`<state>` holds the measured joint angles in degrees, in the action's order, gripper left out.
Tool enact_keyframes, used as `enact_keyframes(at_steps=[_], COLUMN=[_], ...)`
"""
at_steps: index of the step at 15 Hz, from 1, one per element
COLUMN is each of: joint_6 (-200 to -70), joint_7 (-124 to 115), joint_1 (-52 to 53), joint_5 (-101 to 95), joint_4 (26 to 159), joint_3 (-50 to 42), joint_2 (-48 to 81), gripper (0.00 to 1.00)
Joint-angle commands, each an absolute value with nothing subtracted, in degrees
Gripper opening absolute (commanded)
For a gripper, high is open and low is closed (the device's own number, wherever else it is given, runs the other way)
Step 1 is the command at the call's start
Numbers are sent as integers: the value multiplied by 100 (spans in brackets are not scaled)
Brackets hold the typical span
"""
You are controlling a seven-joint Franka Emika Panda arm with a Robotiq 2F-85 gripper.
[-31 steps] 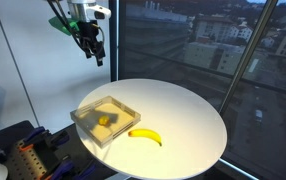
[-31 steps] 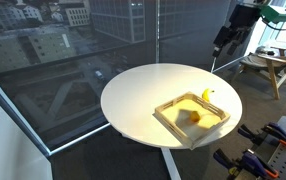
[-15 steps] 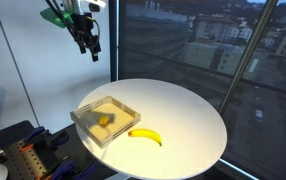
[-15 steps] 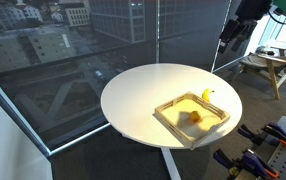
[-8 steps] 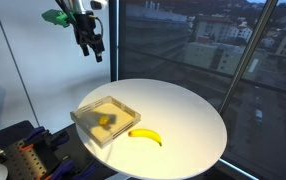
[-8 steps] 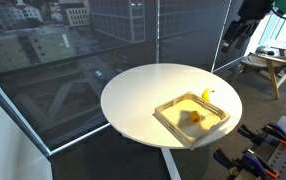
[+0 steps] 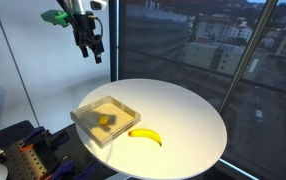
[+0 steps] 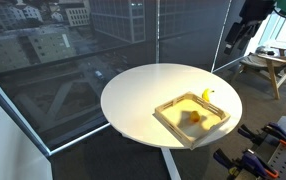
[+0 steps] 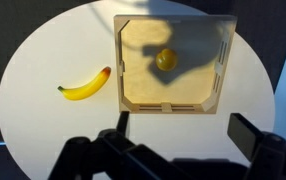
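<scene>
My gripper [image 7: 94,54] hangs high above the wooden tray [image 9: 224,70], fingers [image 9: 251,135] spread wide and holding nothing. A round yellow fruit [image 9: 166,59] lies inside the tray (well apart from my fingers, below them). A banana [image 9: 86,85] lies on the table [image 9: 33,120], just beside the tray.
</scene>
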<state>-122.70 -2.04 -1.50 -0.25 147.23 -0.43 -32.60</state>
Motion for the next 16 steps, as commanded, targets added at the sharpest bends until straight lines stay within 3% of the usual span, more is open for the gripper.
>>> enact_keyframes(at_steps=[1, 16], joint_6=[-11881, -11658], joint_7=[-163, -193], joint_1=[-133, -124], joint_5=[4, 11], joint_4=[14687, 14709], joint_3=[-63, -44], joint_2=[-3336, -3264], gripper=[100, 100])
